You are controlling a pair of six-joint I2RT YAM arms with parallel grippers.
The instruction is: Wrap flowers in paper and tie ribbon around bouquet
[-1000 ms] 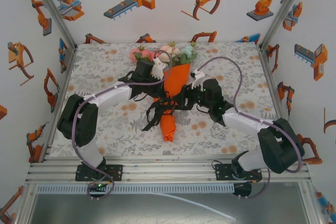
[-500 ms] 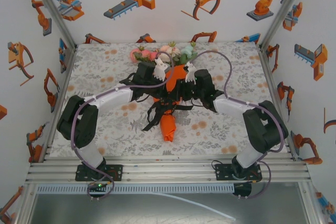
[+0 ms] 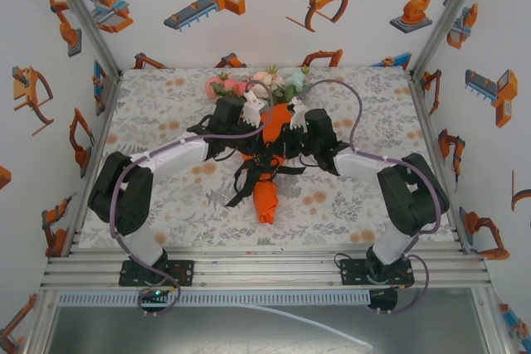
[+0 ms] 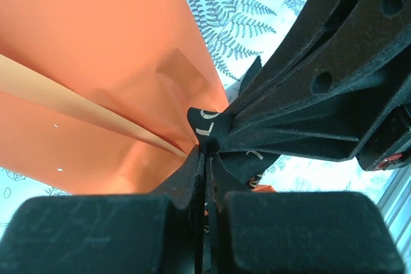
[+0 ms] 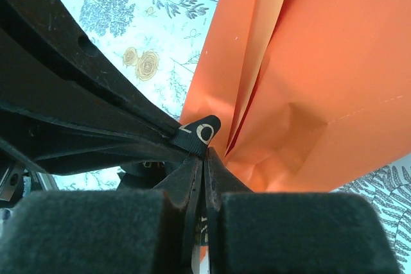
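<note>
Pale tablecloth [image 3: 166,113] printed with grey ferns and orange blooms, spread flat. White walls [image 3: 265,35] dotted with cartoon orange-and-grey robot arms. Silver metal rails [image 3: 265,273] along the near edge; below them, a thin white tube [image 3: 315,327] across a grey floor [image 3: 149,329].

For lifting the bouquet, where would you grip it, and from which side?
Probably the bouquet by its narrow paper tail, on the near side of the ribbon, from above with jaws across it: it lies flat, slimmest and unobstructed there, well away from the blooms.
</note>
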